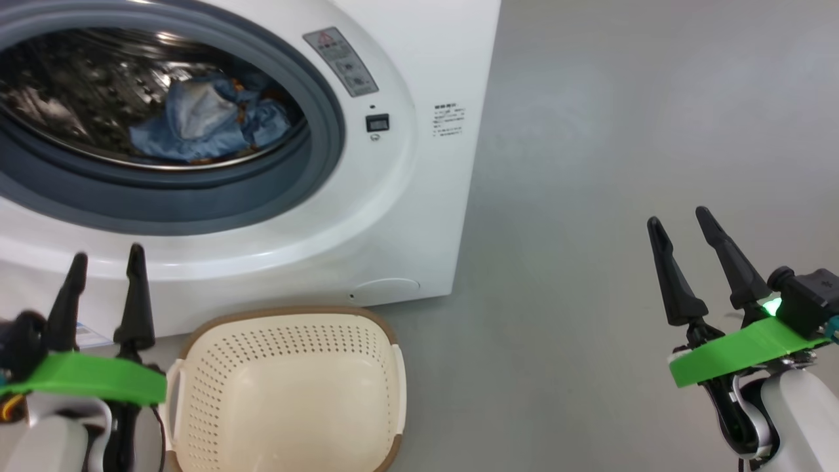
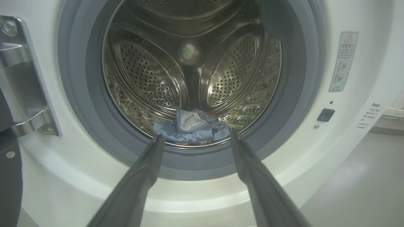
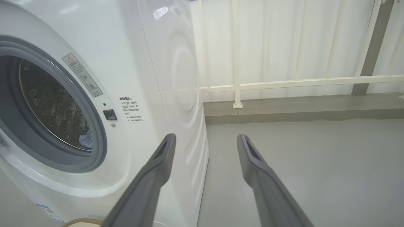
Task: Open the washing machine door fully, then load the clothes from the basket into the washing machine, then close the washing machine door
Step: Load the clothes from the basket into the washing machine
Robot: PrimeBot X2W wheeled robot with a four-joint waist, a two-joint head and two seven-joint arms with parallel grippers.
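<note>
The washing machine (image 1: 393, 216) stands open in front of me, its steel drum (image 2: 164, 72) exposed. The light-blue clothes (image 1: 210, 121) lie in a heap at the drum's bottom front (image 2: 192, 127). A dark edge of the washing machine door (image 2: 8, 170) shows at the far left by its metal hinge (image 2: 28, 119), swung away from the opening. The cream basket (image 1: 288, 341) sits on the floor below the machine with nothing in it. My left gripper (image 1: 108, 255) is open, left of the basket and pointing at the drum. My right gripper (image 1: 678, 217) is open over bare floor to the right.
Grey floor (image 1: 623, 131) stretches to the right of the machine. A white railing (image 3: 284, 83) and a low kerb run along the back. On the machine's front are a small black latch socket (image 1: 377, 122) and a warning sticker (image 1: 341, 62).
</note>
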